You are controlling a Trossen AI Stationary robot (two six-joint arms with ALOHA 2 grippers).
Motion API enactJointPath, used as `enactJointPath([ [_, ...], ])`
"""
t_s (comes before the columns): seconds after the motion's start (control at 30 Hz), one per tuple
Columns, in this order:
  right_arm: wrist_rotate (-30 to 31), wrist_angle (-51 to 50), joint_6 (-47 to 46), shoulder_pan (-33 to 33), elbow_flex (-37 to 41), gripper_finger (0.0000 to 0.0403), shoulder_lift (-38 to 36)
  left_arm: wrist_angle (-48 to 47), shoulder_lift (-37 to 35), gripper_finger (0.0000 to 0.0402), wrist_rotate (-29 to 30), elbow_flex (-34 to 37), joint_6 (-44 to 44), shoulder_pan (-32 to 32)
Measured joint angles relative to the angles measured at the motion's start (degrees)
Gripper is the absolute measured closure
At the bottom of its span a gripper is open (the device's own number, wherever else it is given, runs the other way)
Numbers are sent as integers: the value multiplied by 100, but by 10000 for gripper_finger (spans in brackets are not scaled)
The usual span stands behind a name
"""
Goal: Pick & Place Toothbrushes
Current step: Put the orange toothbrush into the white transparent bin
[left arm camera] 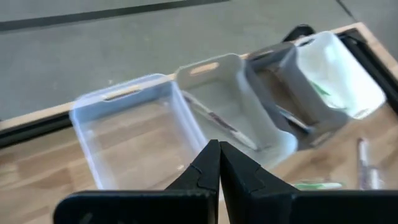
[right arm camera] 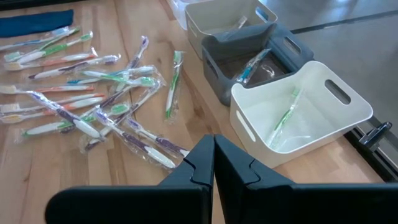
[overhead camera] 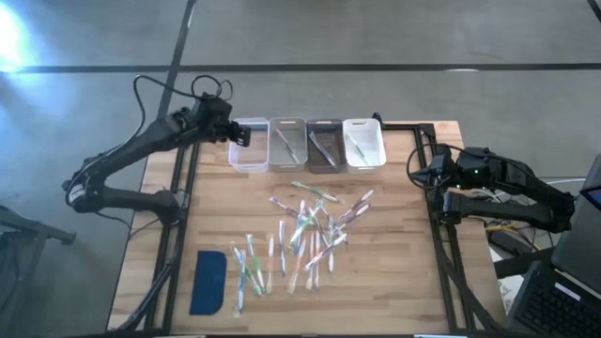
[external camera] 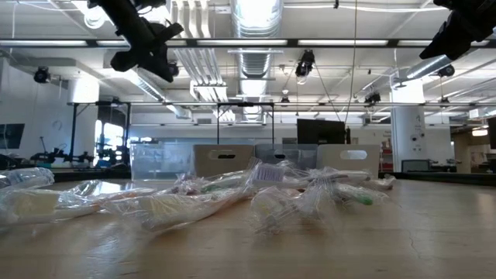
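Left pincer [left arm camera: 218,152] shut; right pincer [right arm camera: 213,149] shut.

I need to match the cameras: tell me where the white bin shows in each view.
High view: white bin, rightmost of the four-bin row at the table's far edge.
Low view: pale panel behind the toothbrushes, probably it.
Left wrist view: at the row's far end.
Right wrist view: nearest bin, one green toothbrush inside.
Shared landmark: the grey bin beside it.

No legible text, label, brand, number or sign in any view. The wrappers on the toothbrushes [right arm camera: 93,106] show coloured patches only, no readable print. The four bins [overhead camera: 307,144] carry no markings. Screens in the room behind the tabletop [overhead camera: 394,282] are dark, nothing readable.
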State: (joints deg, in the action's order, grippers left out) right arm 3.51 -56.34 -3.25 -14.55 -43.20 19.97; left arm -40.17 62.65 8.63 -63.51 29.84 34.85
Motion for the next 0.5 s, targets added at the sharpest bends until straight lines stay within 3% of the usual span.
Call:
enactJointPath([
  [0.5,0,0,0,2,0,394,0,57,0,393,1098,0,1326,-1347],
])
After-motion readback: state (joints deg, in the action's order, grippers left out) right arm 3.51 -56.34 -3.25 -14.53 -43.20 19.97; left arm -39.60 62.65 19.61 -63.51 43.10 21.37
